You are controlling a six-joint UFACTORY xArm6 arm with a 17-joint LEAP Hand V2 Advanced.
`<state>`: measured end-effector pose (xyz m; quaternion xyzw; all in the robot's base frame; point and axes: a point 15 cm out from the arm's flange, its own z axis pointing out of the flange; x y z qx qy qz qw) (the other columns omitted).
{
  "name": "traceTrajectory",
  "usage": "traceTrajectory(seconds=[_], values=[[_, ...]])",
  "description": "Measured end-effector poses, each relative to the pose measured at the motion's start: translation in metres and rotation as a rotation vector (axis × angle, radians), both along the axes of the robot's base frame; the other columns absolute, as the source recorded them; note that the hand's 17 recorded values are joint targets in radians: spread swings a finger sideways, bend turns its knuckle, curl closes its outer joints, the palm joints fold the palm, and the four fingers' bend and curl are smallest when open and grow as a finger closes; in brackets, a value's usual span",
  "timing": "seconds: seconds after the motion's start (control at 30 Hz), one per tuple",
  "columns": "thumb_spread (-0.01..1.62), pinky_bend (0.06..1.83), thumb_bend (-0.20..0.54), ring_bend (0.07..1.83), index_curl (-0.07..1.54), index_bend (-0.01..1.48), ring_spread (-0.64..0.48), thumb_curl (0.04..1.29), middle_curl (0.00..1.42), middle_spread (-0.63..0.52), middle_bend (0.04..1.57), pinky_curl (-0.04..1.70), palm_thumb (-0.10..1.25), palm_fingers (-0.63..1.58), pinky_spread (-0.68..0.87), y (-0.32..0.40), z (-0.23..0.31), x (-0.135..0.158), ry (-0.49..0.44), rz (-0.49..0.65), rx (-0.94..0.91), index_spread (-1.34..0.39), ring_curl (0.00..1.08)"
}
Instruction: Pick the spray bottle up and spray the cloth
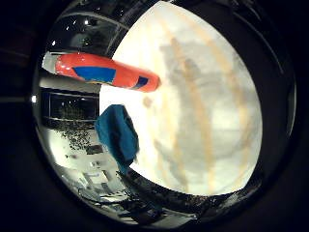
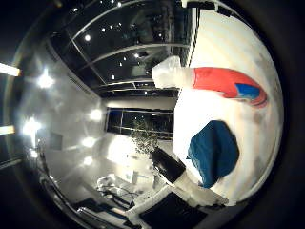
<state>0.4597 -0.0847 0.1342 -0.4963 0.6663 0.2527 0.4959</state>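
Spray bottle point(image 2: 224, 82) stands beside cloth point(image 2: 213, 151) on table point(image 1: 212, 121); hand's state perhaps hidden, cannot tell.

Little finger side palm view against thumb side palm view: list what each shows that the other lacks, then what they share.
Only the little finger side view shows a wide stretch of the table with its pale stripes. Only the thumb side view shows the bottle's white spray head clearly. Both show the orange spray bottle standing on the table beside the blue cloth; neither shows the hand.
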Motion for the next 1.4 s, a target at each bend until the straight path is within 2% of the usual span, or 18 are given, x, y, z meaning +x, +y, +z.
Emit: traceTrajectory(seconds=[0.37, 0.83, 0.93, 1.07, 1.1, 1.23, 1.3, 1.33, 1.4], values=[[0.95, 0.46, -0.031, 0.39, 0.25, 0.15, 0.2, 0.3, 0.34, 0.17, 0.21, 0.33, 0.48, 0.0, 0.35, 0.019, -0.008, 0.021, 0.003, 0.069, 0.027, -0.22, 0.26], [0.94, 0.42, -0.027, 0.38, 0.25, 0.16, 0.19, 0.31, 0.34, 0.17, 0.23, 0.31, 0.52, 0.06, 0.31, 0.045, -0.029, 0.044, 0.01, 0.124, -0.012, -0.16, 0.26], [0.94, 0.4, -0.022, 0.42, 0.27, 0.16, 0.17, 0.31, 0.35, 0.14, 0.25, 0.3, 0.56, 0.18, 0.27, 0.051, -0.033, 0.052, 0.002, 0.108, -0.005, -0.13, 0.27], [0.94, 0.41, -0.016, 0.59, 0.28, 0.16, 0.03, 0.33, 0.39, 0.03, 0.35, 0.28, 0.66, 0.46, 0.11, 0.066, -0.033, 0.067, -0.033, 0.08, 0.028, -0.16, 0.31], [0.93, 0.46, -0.011, 0.67, 0.28, 0.16, -0.02, 0.34, 0.41, -0.01, 0.4, 0.29, 0.69, 0.62, 0.05, 0.069, -0.032, 0.074, -0.048, 0.071, 0.037, -0.18, 0.34], [0.93, 0.7, -0.018, 0.88, 0.31, 0.2, -0.19, 0.35, 0.52, -0.14, 0.56, 0.37, 0.77, 0.88, -0.25, 0.078, -0.04, 0.09, -0.048, 0.059, 0.07, -0.29, 0.43], [0.93, 0.79, -0.018, 0.93, 0.35, 0.23, -0.22, 0.36, 0.56, -0.17, 0.62, 0.41, 0.79, 1.03, -0.33, 0.08, -0.044, 0.098, -0.049, 0.066, 0.074, -0.33, 0.46], [0.93, 0.86, -0.019, 0.98, 0.4, 0.28, -0.23, 0.36, 0.61, -0.19, 0.68, 0.45, 0.81, 1.13, -0.36, 0.084, -0.047, 0.101, -0.045, 0.071, 0.077, -0.36, 0.5], [0.92, 0.94, -0.018, 1.03, 0.48, 0.41, -0.24, 0.37, 0.67, -0.2, 0.79, 0.51, 0.83, 1.18, -0.37, 0.091, -0.052, 0.102, -0.027, 0.078, 0.089, -0.4, 0.53]])
